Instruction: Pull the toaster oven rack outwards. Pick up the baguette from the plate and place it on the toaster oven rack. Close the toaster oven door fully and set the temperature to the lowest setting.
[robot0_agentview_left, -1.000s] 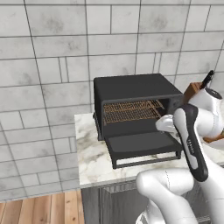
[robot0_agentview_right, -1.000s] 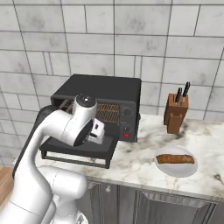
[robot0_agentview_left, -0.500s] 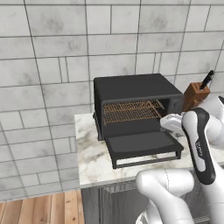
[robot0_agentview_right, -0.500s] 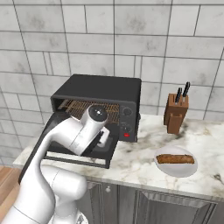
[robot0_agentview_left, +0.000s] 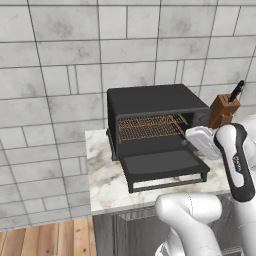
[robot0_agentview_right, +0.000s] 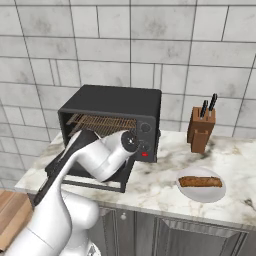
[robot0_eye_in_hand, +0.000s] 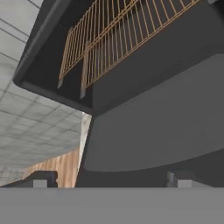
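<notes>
The end effector stands wide open with nothing between its two dark fingertips, which rise well apart at the bottom of the hand view, low over the dropped door. In the left base view the hand sits at centre right, just off the oven's right front corner; I can't tell if it touches anything. The oven stands on the marble bench at mid-frame, its door folded flat outward toward the lower centre. The copper rack lies inside the cavity; in the hand view its wires run across the upper part of the frame. In the right base view the baguette lies on a white plate at lower right, well apart from the oven, with a wooden knife block behind it against the tiled wall.
</notes>
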